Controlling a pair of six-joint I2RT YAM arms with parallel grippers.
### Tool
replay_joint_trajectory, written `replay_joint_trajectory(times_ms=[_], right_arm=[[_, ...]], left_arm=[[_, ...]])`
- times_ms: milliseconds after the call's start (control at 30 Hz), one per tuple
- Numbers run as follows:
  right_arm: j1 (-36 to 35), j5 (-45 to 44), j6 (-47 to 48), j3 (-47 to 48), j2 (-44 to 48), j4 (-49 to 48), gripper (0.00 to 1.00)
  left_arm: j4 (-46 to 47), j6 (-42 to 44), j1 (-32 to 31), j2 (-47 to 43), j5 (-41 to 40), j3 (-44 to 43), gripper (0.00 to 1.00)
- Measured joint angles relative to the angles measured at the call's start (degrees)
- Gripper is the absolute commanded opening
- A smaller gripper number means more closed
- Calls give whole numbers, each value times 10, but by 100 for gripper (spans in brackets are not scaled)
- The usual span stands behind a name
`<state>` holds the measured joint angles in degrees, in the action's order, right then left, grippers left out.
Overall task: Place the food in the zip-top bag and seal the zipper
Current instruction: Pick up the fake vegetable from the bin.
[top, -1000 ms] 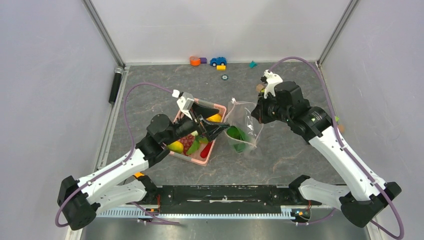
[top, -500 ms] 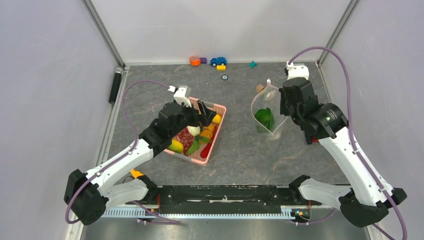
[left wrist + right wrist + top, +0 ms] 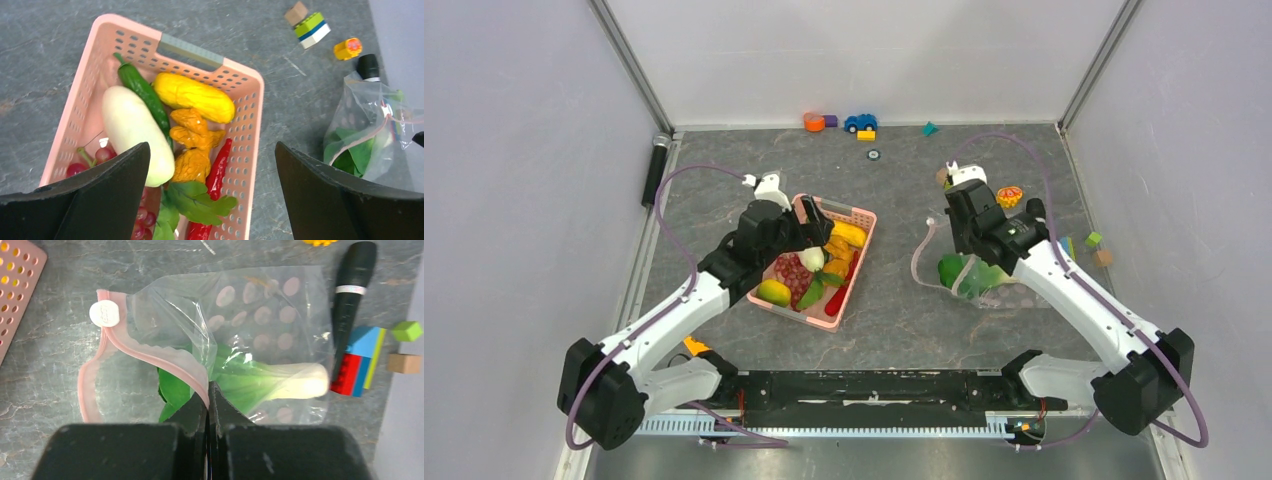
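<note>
Top: left gripper (image 3: 819, 218) spread wide over pink slotted plastic basket (image 3: 824, 320), left of grey table (image 3: 904, 330) centre. Toward right edge, clear dotted zip-top bag (image 3: 1004, 292) holds 1 green white-stalked bok choy (image 3: 951, 270). Left wrist: red chili (image 3: 220, 162) in basket. Right wrist: right gripper (image 3: 207, 395) clenched on pinkish zipper strip (image 3: 150, 356).

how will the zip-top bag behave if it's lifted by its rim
Probably floppy: the zip-top bag is thin clear film, and its pink zipper strip curves loosely where the right hand pinches it. The bok choy inside would likely slide and drag it to one side.
</note>
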<state>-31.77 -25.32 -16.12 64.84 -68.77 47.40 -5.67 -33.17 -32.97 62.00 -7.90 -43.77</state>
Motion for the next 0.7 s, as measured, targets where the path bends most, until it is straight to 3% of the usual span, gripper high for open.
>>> replay_joint_trajectory(times_ms=[267,700], right_arm=[[0,69,6,-66,4,-110,0],[0,86,26,-120,41,-146,0]], left_arm=[[-20,-12,1,55,-33,-1,100],[-24,-12,2,202,-83,-57,94]])
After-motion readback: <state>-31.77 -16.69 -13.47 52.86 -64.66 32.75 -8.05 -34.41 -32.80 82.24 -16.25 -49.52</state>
